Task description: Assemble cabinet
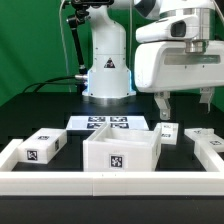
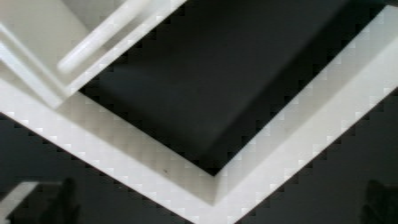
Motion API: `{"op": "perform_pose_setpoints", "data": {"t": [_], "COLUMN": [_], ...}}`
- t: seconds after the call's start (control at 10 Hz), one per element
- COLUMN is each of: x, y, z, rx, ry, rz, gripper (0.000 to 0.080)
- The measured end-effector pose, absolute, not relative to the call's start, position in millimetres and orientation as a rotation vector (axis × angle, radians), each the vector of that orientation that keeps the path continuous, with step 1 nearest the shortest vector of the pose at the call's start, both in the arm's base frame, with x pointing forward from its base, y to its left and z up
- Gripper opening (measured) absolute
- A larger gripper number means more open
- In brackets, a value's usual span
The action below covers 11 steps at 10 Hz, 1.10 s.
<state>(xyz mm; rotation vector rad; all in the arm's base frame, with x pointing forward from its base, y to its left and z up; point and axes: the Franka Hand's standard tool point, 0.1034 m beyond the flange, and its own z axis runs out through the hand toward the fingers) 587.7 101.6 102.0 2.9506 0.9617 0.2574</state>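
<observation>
**Your cabinet box (image 1: 120, 152) sits at the front middle of the desk (image 1: 45, 118), open side up, and the hand (image 1: 185, 112) hangs empty above the parts on the exterior view's right.**

The white robot base (image 1: 107, 70) stands at the back, and a white rail (image 1: 100, 181) runs along the front edge. The cabinet box lies with its long axis across the exterior view, and its tagged wall faces you. A thick tagged block (image 1: 40, 147) lies just beside it on the exterior view's left. The marker board (image 1: 105, 124) lies behind it. A small tagged block (image 1: 168, 131) stands below the hand, whose fingers are spread wide and grip nothing. Your wrist view shows only blurred white edges meeting in a corner.
</observation>
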Motion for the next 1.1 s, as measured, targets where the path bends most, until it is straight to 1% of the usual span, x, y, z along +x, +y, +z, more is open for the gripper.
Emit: {"op": "perform_pose_setpoints", "data": {"t": [0.6, 0.7, 0.8, 0.9, 1.1], "x": [587.7, 586.9, 582.4, 573.4, 556.6], "y": [101.7, 100.4, 95.1, 89.8, 80.8], "z": [102.0, 101.9, 101.0, 97.9, 91.3], "rx": [2.953, 2.932, 2.867, 2.793, 2.695], "ry": [0.957, 1.009, 1.158, 1.309, 1.529], "rz": [0.257, 0.255, 0.247, 0.240, 0.127], "gripper": [0.0798, 0.0798, 0.0798, 0.0798, 0.0798]}}
